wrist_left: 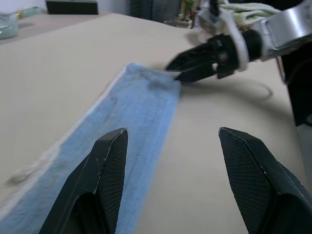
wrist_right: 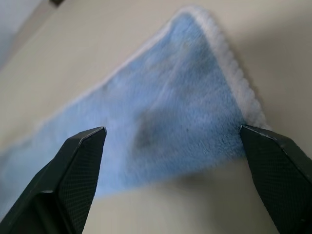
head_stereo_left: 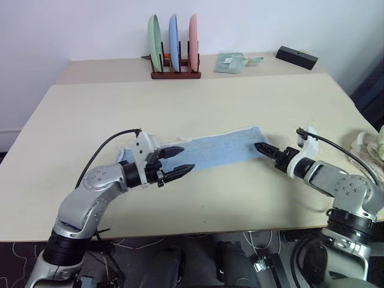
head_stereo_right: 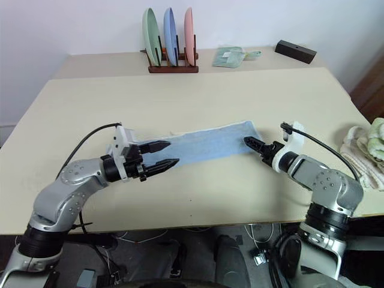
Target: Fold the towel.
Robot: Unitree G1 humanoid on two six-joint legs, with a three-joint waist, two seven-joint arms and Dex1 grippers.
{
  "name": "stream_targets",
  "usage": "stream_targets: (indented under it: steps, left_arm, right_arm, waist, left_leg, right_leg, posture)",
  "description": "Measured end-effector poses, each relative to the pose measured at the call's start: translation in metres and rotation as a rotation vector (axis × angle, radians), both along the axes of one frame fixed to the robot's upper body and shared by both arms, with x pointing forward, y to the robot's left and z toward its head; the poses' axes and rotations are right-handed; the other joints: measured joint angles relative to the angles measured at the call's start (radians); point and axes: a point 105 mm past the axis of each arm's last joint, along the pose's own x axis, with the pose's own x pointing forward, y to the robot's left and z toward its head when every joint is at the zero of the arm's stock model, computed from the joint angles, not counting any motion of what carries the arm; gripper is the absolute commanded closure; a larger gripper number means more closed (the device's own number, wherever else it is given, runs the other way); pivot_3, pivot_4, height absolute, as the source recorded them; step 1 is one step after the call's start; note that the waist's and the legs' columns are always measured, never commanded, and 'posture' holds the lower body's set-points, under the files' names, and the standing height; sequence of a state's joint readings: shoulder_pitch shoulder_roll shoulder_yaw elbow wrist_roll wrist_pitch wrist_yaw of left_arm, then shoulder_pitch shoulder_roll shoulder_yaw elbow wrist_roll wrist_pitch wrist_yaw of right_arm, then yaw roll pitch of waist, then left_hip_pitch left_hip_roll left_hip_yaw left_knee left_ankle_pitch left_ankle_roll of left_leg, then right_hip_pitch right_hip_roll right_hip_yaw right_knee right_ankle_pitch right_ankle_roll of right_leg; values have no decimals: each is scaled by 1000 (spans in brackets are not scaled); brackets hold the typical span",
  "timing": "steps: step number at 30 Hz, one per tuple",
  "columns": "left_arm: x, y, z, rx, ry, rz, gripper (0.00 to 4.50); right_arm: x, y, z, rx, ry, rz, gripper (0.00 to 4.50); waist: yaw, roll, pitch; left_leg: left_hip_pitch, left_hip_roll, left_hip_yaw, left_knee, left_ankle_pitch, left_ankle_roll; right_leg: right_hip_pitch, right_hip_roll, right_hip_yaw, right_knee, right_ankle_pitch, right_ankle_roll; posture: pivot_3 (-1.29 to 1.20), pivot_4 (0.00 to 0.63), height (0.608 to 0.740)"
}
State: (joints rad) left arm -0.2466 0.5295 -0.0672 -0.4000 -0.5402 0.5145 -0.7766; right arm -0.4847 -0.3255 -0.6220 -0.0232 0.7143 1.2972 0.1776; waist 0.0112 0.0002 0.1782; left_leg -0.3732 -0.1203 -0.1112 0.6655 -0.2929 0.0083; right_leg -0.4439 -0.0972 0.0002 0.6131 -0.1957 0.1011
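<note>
towel's (head_stereo_left: 216,151) left end behind left claw (head_stereo_left: 179,161)

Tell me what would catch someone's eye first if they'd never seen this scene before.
A long light blue towel lies flat mid-table, with the left gripper open at its left end and the right gripper open at its right end. Behind, a wooden rack holds green, blue and pink plates upright, and bundled cream-and-green towels sit at the table's right edge.

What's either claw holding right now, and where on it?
Nothing. The left claw and right claw are both open, each at one end of the towel, which lies flat on the table.
</note>
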Motion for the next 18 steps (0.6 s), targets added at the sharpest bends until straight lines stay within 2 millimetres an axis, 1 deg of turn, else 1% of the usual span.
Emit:
stream_targets:
  steps: [2,3,6,10,11,12,13,16,18]
  left_arm:
    - [1,1,-1,6,0,13,1475]
    - [1,2,-2,7,2,16,1475]
    - [0,5,-7,22,2,35,1475]
    - [1,11,-15,32,20,68,1475]
    - [1,12,-14,31,18,78,1475]
    - [2,14,-13,28,15,88,1475]
    - [3,16,-12,27,12,97,1475]
    - [3,22,-16,30,26,123,1475]
    - [2,24,-19,33,34,126,1475]
  right_arm:
    - [0,-3,-3,-10,20,-21,2325]
    - [0,-4,-4,-15,27,-27,2763]
    - [-7,-7,-4,-11,24,-22,2763]
    - [-27,-23,-1,-36,-12,6,2763]
    - [-30,-25,3,-21,-30,17,2272]
    - [-33,-25,6,-2,-45,34,1986]
    - [-36,-25,7,8,-49,48,1464]
    - [-43,-20,6,15,-38,76,106]
    - [-42,-14,-1,25,-12,64,43]
  waist:
    - [1,0,0]
    - [1,0,0]
    - [1,0,0]
    - [1,0,0]
    - [1,0,0]
    - [-2,0,0]
    - [-3,0,0]
    - [-5,1,0]
    - [-3,0,0]
  left_leg:
    - [0,0,0,0,0,0]
    - [0,0,0,0,0,0]
    - [0,0,0,0,-1,1]
    - [0,-1,0,0,-4,7]
    - [0,-1,0,0,-4,7]
    - [0,0,0,0,-4,7]
    - [0,0,0,0,-4,7]
    - [0,1,0,0,-4,7]
    - [0,1,0,0,-4,7]
  right_leg:
    - [0,0,0,0,0,0]
    - [0,0,0,0,0,0]
    - [0,0,0,0,0,0]
    - [1,0,-1,-1,0,0]
    - [1,0,-1,0,0,0]
    - [1,0,-1,0,0,0]
    - [1,0,-1,0,0,0]
    - [0,1,-1,0,0,0]
    - [1,1,-1,0,0,0]
  posture:
    - [0,150,740]
    - [0,150,740]
    - [0,150,740]
    - [0,150,740]
    - [0,150,740]
    - [0,150,740]
    - [0,150,740]
    - [0,150,740]
    - [0,150,740]
